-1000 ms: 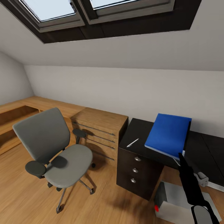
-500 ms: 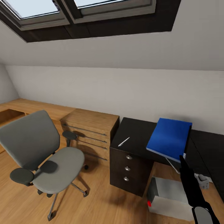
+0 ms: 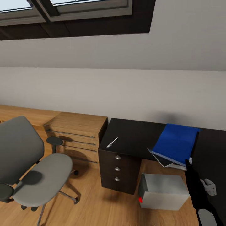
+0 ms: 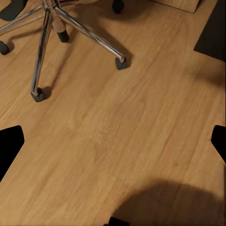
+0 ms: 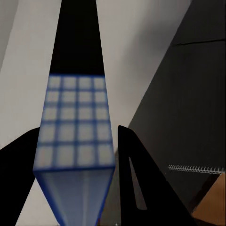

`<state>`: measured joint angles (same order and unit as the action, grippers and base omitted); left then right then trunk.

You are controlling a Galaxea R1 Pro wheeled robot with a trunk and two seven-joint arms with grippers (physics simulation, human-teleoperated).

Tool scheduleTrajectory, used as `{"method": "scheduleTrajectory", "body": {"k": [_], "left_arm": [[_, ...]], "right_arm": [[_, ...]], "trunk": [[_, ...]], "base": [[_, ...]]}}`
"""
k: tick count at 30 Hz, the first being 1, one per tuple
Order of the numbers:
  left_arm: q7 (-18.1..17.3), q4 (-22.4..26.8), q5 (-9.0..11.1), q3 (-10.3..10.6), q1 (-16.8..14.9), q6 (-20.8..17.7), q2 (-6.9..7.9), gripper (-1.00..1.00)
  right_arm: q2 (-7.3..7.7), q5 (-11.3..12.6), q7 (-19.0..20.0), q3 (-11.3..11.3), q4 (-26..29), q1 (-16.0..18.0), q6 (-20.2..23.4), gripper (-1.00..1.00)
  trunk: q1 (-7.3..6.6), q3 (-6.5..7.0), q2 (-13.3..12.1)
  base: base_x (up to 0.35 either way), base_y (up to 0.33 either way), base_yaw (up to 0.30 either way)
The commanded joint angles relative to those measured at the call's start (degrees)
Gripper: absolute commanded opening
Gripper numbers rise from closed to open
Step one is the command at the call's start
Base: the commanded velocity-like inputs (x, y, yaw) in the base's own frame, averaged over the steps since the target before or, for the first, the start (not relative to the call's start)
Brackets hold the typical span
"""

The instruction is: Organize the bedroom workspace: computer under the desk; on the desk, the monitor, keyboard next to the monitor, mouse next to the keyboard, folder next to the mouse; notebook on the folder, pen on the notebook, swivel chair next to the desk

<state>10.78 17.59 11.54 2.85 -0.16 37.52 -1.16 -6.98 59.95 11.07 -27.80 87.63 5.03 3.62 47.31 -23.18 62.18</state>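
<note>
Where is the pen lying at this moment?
In the head view, the pen lies on the black desk top near its left end, above the three-drawer unit, left of the blue folder.

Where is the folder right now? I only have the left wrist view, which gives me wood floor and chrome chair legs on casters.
Observer: In the head view the folder is over the desk; the seat of the swivel chair is bare.
Operator: Is it lying there or held?
Observer: Held, it seems: the right wrist view has the right tool closed on its edge.
Operator: And the pen?
Observer: The pen lies on the desk above the drawers, apart from the folder.
</note>
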Motion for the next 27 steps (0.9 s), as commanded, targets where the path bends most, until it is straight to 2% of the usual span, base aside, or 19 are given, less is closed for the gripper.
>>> {"method": "scheduleTrajectory", "body": {"k": [1, 12, 27], "left_arm": [[0.15, 0.0, 0.41, 0.32, -0.02, 0.18, 0.02, 1.0], [0.12, -0.05, 0.41, 0.34, -0.02, 0.1, -0.02, 1.0], [0.12, -1.13, 0.41, 0.66, -0.02, 0.01, -0.72, 1.0]], "right_arm": [[-0.06, 0.61, 0.24, -0.14, 0.0, 0.07, 0.36, -1.0], [-0.12, 0.61, -1.25, -0.15, -0.22, 0.07, -2.06, -1.0], [-0.14, 0.69, -1.49, -0.14, -1.05, 0.07, -2.39, -1.0]], "trunk": [[0.0, -0.06, 0.04], [0.0, -0.06, 0.04], [0.0, -0.06, 0.04]], "base": [[0.0, 0.0, -0.293], [0.0, 0.0, -0.293], [0.0, 0.0, -0.293]]}}
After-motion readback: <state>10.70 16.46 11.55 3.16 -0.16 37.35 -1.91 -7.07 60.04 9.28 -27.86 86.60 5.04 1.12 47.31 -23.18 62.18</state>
